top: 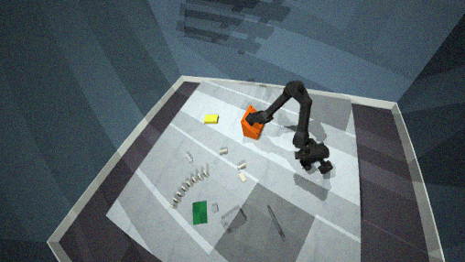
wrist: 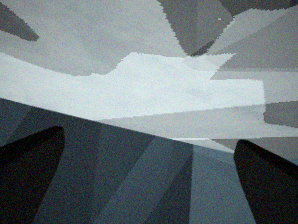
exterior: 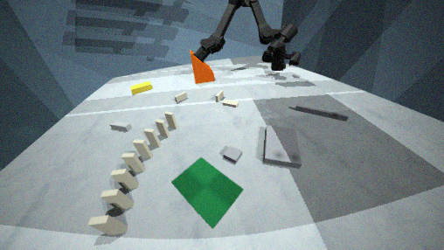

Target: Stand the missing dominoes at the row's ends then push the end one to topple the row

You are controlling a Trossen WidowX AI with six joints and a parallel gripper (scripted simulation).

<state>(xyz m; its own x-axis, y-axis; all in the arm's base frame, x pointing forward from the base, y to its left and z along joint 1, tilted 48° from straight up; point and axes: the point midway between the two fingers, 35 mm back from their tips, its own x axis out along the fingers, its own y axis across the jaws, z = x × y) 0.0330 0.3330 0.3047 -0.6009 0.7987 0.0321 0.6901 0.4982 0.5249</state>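
Observation:
A curved row of several cream dominoes [top: 184, 188] [exterior: 142, 149] stands upright on the table. Three loose cream dominoes lie apart from the row, between it and the arm. One loose domino [top: 223, 151] [exterior: 181, 97] seems to rest on its long edge. A second loose domino [top: 242, 166] [exterior: 219, 96] also seems to be on edge. A third loose domino [top: 243, 177] [exterior: 230, 103] lies flat close beside the second. My gripper [top: 316, 168] [exterior: 280, 60] [wrist: 151, 142] is open and empty, raised above the table far from the row and the loose dominoes.
An orange wedge [top: 252, 129] [exterior: 203, 73] stands by the arm's base. A yellow block [top: 210, 119] [exterior: 142, 87], grey pieces [top: 215, 207] [exterior: 121, 126], a green square [top: 200, 212] [exterior: 207, 190], a grey tray-like piece [exterior: 281, 163] and a dark bar [top: 275, 222] [exterior: 321, 113] lie around.

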